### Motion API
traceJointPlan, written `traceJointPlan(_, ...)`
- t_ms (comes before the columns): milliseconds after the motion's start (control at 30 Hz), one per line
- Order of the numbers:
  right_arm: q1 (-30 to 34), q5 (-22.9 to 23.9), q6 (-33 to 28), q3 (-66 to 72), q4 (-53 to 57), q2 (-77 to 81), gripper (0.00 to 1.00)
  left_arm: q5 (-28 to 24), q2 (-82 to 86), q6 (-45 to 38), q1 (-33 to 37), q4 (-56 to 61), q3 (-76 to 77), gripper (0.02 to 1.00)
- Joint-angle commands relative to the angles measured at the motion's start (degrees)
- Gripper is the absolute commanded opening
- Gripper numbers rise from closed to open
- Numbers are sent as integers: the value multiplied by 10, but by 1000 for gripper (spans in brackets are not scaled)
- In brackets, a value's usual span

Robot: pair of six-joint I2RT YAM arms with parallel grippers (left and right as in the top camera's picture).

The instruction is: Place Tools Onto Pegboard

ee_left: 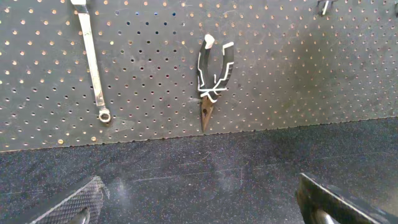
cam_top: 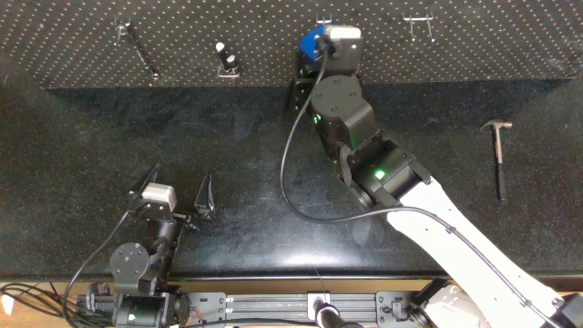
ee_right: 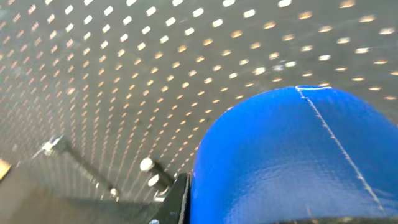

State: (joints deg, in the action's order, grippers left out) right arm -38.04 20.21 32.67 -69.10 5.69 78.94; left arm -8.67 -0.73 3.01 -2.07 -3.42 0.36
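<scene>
**Perforated pegboard behind a dark worktop, blue roll held up at it**

A black pegboard (cam_top: 474, 46) runs along the far edge of a dark worktop (cam_top: 246, 137). Two tools hang on it: one wrench (ee_left: 93, 62) towards the left and one pair of pliers (ee_left: 211, 71) beside it, nose down. Further right a pair of metal hooks (cam_top: 419, 25) juts from the board. One hammer (cam_top: 498, 155) lies flat on the worktop at the right, well apart from both arms.

The right arm stretches diagonally from the lower right up to the board. The right gripper (cam_top: 310, 50) is clenched on one blue roll (ee_right: 292, 162), which sits close against the pegboard between the pliers and the hooks. From the right wrist, the roll blocks much of the board.

The left arm is folded low near its base. The left gripper (ee_left: 199, 208) is released, jaws wide apart, over bare worktop and facing the hung pliers.
</scene>
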Motion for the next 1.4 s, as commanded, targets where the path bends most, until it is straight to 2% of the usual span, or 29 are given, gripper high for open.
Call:
traceJointPlan(33,-1,44,75,-13,-7,-2,75,-12,5,-7,2,-3,0,996)
traceJointPlan(100,0,23,98,-13,-12,9,75,-12,5,-7,2,-3,0,993)
traceJointPlan(167,7,-21,100,-21,-23,30,75,-12,5,-7,2,-3,0,993)
traceJointPlan(267,17,-50,100,-56,-7,68,75,-12,5,-7,2,-3,0,996)
traceJointPlan(367,30,-52,118,-78,30,89,77,-12,5,-7,2,-3,0,993)
traceJointPlan(600,59,-55,112,-108,76,118,75,-12,5,-7,2,-3,0,993)
traceJointPlan(700,63,-79,110,-124,76,138,75,-12,5,-7,2,-3,0,996)
traceJointPlan(1400,84,-78,106,-138,14,210,75,-12,5,-7,2,-3,0,993)
